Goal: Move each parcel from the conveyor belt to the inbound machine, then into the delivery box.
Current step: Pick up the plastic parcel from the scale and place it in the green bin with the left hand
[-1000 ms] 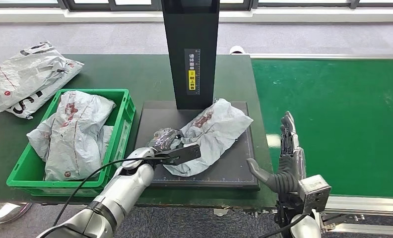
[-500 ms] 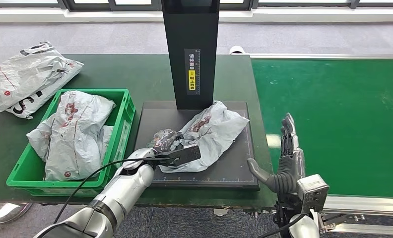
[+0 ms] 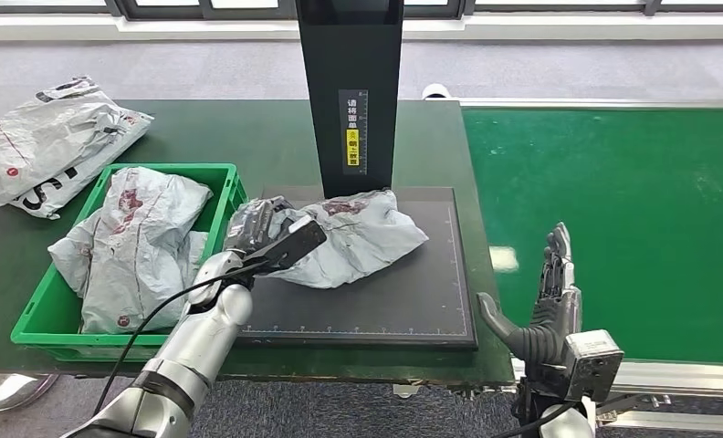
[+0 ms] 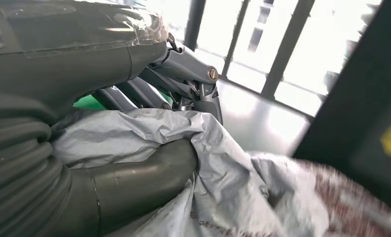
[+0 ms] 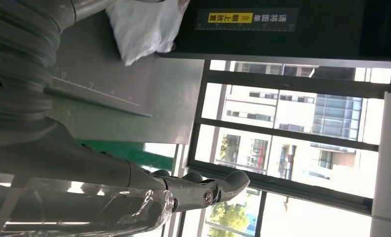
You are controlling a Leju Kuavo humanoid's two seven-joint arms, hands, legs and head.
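Here the robot's left hand (image 3: 268,239) has hold of the crumpled grey plastic mailer parcel (image 3: 353,235) at its left end; in the left wrist view the thick grey thumb (image 4: 149,177) presses in under a fold of the grey film (image 4: 233,182) while the darker fingers (image 4: 193,91) curl over it from above. The parcel is being lifted and carried left over the back left part of the flat black scanning plate (image 3: 403,301) of the inbound machine, right at the foot of its tall black column (image 3: 351,91). The right hand (image 3: 545,315) stands upright beyond the bench's front right corner, fingers apart and holding nothing.

The dark green bench (image 3: 248,132) carries a green plastic crate (image 3: 221,246) at its front left, with grey bagged parcels (image 3: 134,246) piled inside, touching the plate's left edge. Another white and grey mailer bag (image 3: 52,137) lies at the back left corner. The bright green conveyor belt (image 3: 613,219) runs along the right. Grey carpet and window frames lie behind.

A yellow and white label (image 3: 353,132) runs down the column; its characters read 请将面单朝上放置.
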